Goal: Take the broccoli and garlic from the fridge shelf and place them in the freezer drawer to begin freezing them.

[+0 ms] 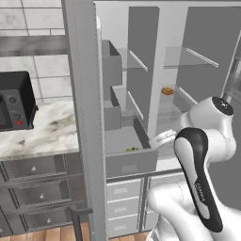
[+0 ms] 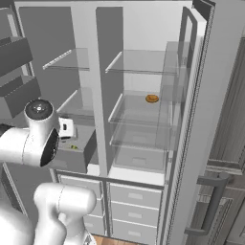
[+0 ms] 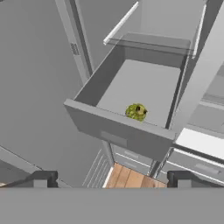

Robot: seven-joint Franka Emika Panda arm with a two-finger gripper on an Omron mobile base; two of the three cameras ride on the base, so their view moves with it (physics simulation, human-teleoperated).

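The broccoli (image 3: 136,112) is a small green floret lying inside the freezer drawer (image 3: 113,131), close behind its front panel. It also shows as a green speck in the left base view (image 1: 132,149) and the right base view (image 2: 73,147). The grey drawer (image 1: 132,162) (image 2: 72,160) stands pulled out of the fridge. My gripper (image 3: 111,180) hangs above and in front of the drawer, open, its fingertips (image 3: 40,179) wide apart with nothing between them. The hand (image 1: 161,139) (image 2: 66,128) hovers at the drawer's right side. The glass fridge shelf (image 2: 139,72) is not bare. The garlic lies on it.
The orange-brown rounded garlic lies on a middle glass shelf. The open left fridge door (image 1: 84,117) carries grey bins (image 1: 110,63). The right door (image 2: 201,119) stands open. A microwave (image 1: 14,101) sits on the marble counter (image 1: 47,132). Cabinet drawers (image 2: 129,210) lie below.
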